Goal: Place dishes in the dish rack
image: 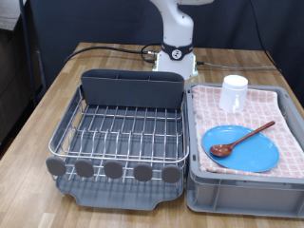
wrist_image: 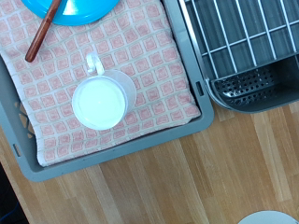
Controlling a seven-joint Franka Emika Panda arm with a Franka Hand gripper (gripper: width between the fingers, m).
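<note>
The white handled mug point(image: 234, 92) stands upside down on the pink checked cloth in the grey bin; in the wrist view the mug point(wrist_image: 103, 101) is seen from above. The bright-blue plate point(image: 240, 147) lies on the cloth nearer the exterior view's bottom, with the reddish-brown wooden spoon point(image: 242, 139) resting across it; the plate point(wrist_image: 73, 8) and the spoon point(wrist_image: 42, 31) show partly in the wrist view. The dark grey dish rack point(image: 119, 133) with its silver wire grid is empty; its cutlery bin point(wrist_image: 248, 86) shows in the wrist view. My gripper's fingers do not show in either view.
The grey bin point(image: 242, 185) lined with pink checked cloth point(image: 275, 104) stands at the exterior view's right of the rack. The robot base point(image: 176, 52) stands behind both on the wooden table point(image: 114, 59). Cables run along the table's back edge.
</note>
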